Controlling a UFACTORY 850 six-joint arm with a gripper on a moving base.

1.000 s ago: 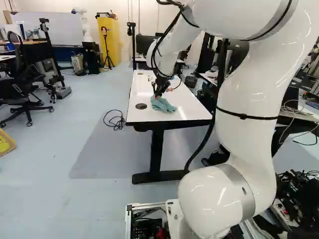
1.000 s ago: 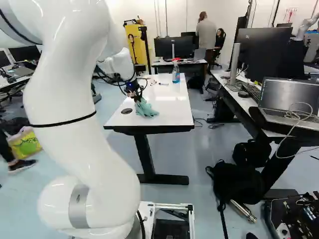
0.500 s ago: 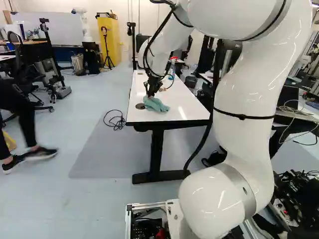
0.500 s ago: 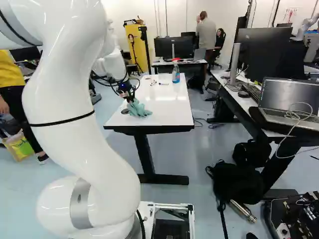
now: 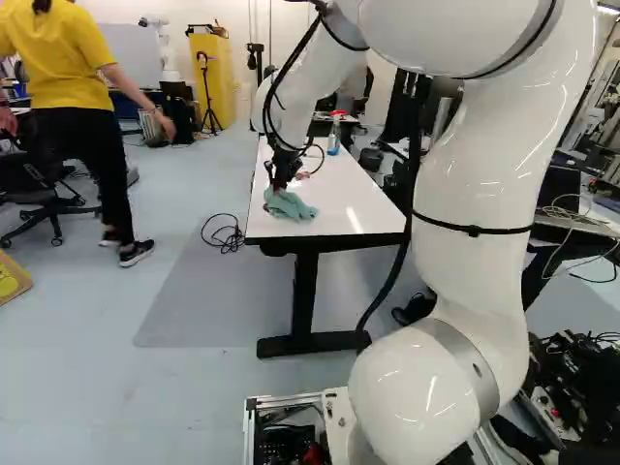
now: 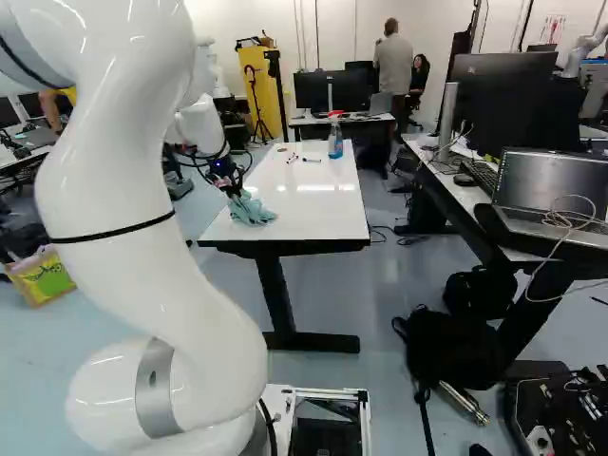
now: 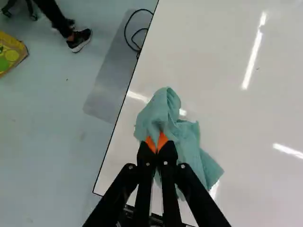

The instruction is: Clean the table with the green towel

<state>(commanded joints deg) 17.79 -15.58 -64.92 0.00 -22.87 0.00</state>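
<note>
Gripping a bunched fold of the green towel (image 7: pixel 165 111), the pincer (image 6: pixel 234 192) reaches down over the near end of the white surface (image 6: pixel 328 214), close to its left edge. In the wrist view, the two fingers of the pincer (image 7: pixel 156 144) come together at their orange pads (image 7: pixel 162 141), with cloth caught between them. The towel lies crumpled on the surface: one rounded fold bulges ahead of the fingertips, and a looser part spreads out beside and under the fingers to a pointed corner. The white arm (image 6: pixel 123 228) rises from its lowest joint and reaches forward to the towel.

At the far end of the same surface, well apart from the towel, a spray bottle (image 6: pixel 335 140) with blue liquid and a red head stands upright near the right edge. A dark marker (image 6: pixel 312 161) lies between the bottle and the towel, with some small reddish items (image 6: pixel 292 159) beside it, too small to make out. On the floor to the left of the surface, a black cable (image 5: pixel 225 234) lies in loops. At the right of the right base view, an open laptop (image 6: pixel 556 185) sits on another desk (image 6: pixel 475 199), near a large monitor (image 6: pixel 508 100).
</note>
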